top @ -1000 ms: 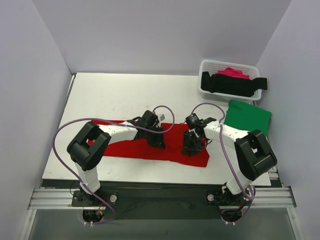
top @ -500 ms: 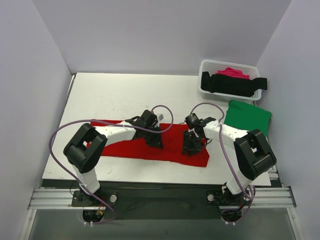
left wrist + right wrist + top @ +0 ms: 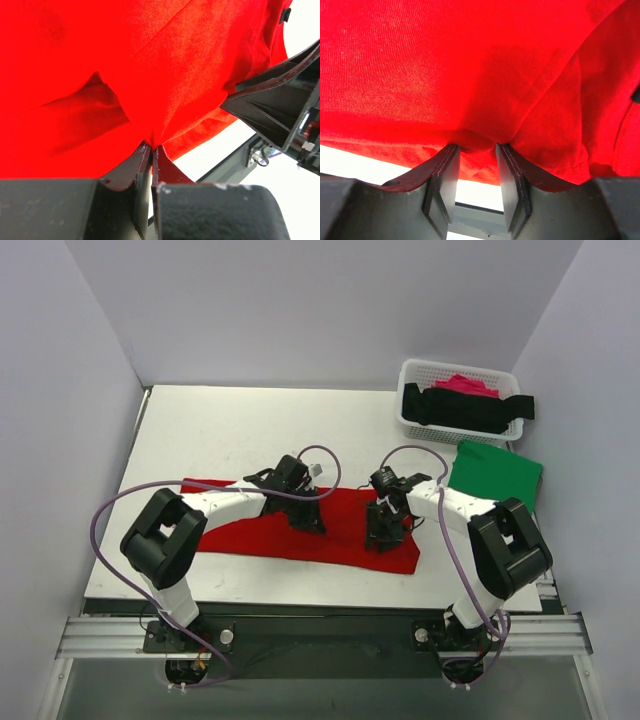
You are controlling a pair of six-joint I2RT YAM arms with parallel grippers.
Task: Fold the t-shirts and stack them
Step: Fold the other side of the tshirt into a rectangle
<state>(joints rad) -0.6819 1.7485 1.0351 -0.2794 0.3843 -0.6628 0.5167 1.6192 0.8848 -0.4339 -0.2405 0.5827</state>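
Note:
A large red t-shirt [image 3: 245, 533] lies flat across the front of the table. My left gripper [image 3: 306, 519] is down on its middle. In the left wrist view its jaws are shut on a small pinch of the red t-shirt [image 3: 150, 65], at the left gripper [image 3: 151, 146] tips. My right gripper [image 3: 380, 532] is down on the shirt's right part. In the right wrist view a thicker fold of the red t-shirt [image 3: 470, 60] bulges between the right gripper [image 3: 476, 146] tips, which are partly open. A folded green t-shirt [image 3: 496, 473] lies at the right.
A white lattice basket [image 3: 412, 375] at the back right holds a black t-shirt [image 3: 465, 410] and a pink one [image 3: 466, 385]. The black body of the right arm [image 3: 280, 107] stands close by in the left wrist view. The table's front edge [image 3: 300, 592] runs just below the red shirt.
The left jaws have closed onto a pinch of the red shirt, and the left arm's elbow has shifted slightly left. The right gripper has held still.

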